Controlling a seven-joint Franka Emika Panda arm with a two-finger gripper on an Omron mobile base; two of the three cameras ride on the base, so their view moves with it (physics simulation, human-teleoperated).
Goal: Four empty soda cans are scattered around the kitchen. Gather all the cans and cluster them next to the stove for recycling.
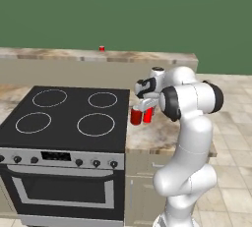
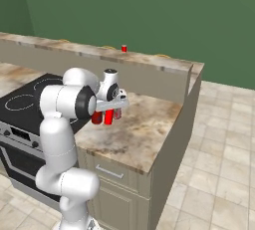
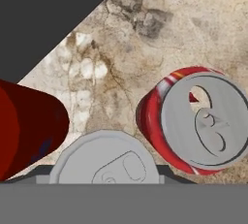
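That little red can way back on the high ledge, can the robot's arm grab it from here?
Probably not yet. The gripper is low over cans by the stove, seemingly holding one. The far can sits on the raised ledge beyond the counter.

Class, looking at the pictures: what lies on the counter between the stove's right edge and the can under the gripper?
Another red can stands between the stove and the gripper's can, seen in the left base view.

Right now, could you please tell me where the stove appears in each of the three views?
Left base view: the stove fills the lower left, with its top and oven front showing.
Right base view: it is at the left edge, partly behind the arm.
Hand view: it is the dark upper-left corner.
Shared landmark: the red cans standing beside it.
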